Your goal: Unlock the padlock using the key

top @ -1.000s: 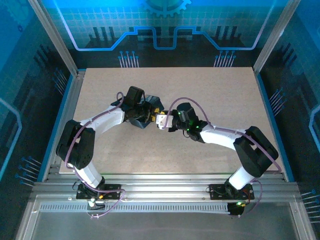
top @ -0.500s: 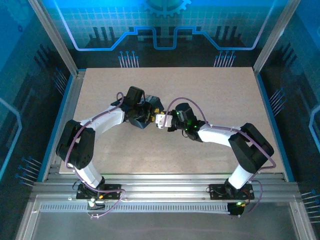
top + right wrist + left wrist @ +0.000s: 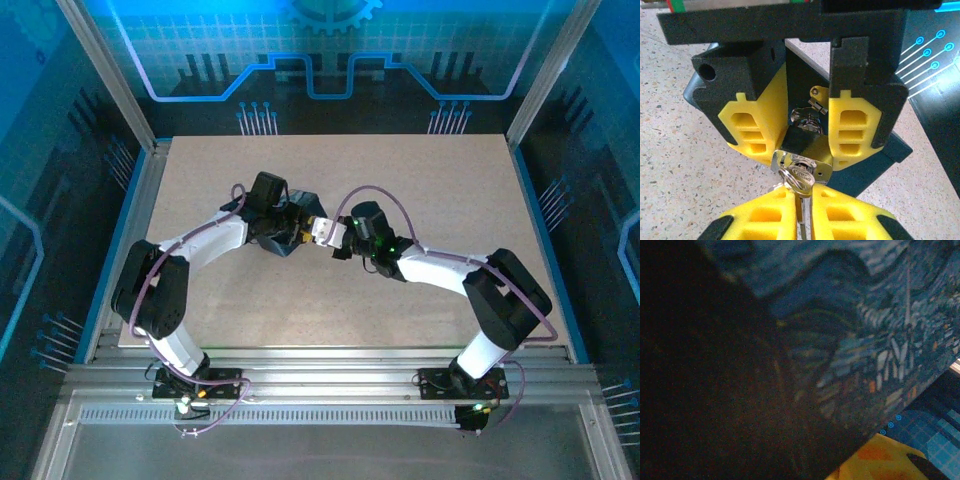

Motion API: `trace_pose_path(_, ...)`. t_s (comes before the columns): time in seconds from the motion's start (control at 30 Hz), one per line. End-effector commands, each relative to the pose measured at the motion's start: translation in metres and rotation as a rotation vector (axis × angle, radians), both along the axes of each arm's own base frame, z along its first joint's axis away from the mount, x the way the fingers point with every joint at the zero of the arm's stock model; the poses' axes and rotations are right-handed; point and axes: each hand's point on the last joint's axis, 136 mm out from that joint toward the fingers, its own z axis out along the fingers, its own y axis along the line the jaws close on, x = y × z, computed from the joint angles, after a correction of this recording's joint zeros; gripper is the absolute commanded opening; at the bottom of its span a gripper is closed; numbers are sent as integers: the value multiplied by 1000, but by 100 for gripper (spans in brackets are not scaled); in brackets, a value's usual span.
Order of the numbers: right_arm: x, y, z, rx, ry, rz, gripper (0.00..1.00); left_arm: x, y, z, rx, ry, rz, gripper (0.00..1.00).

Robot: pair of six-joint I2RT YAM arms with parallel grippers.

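key (image 3: 798, 181) partly hidden, box (image 3: 880, 340) blurred

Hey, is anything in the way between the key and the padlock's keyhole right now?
Nothing visible is. In the right wrist view the key, pinched in the right gripper, sits right at the keyhole face of the padlock. The padlock is held between the left gripper's fingers, in front of the dark blue box.

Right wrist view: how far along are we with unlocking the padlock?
Done: the key sits in the keyhole of the padlock. In hand: the right hand pinches the key while the left hand grips the padlock in front of the dark blue box. Left: turn the key and free the shackle, which looks seated, so the lock is not yet open.
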Motion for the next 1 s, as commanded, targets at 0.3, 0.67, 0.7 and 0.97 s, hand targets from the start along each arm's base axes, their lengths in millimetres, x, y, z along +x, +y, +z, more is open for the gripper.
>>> trace_pose_path(0.3,-6,38,44,261,151,-52,5,-2,-11,19,-34,-45,-36,0)
trace_pose_path(0.67,-11,57,75,590,376,-208,1,-6,-15,21,-48,-56,-42,0)
trace_pose_path(0.7,-10,57,76,598,400,-220,1,-7,-15,22,-50,-58,-43,0)
trace_pose_path(0.97,-11,57,65,458,395,-236,16,-11,-10,22,-54,-67,-35,0)
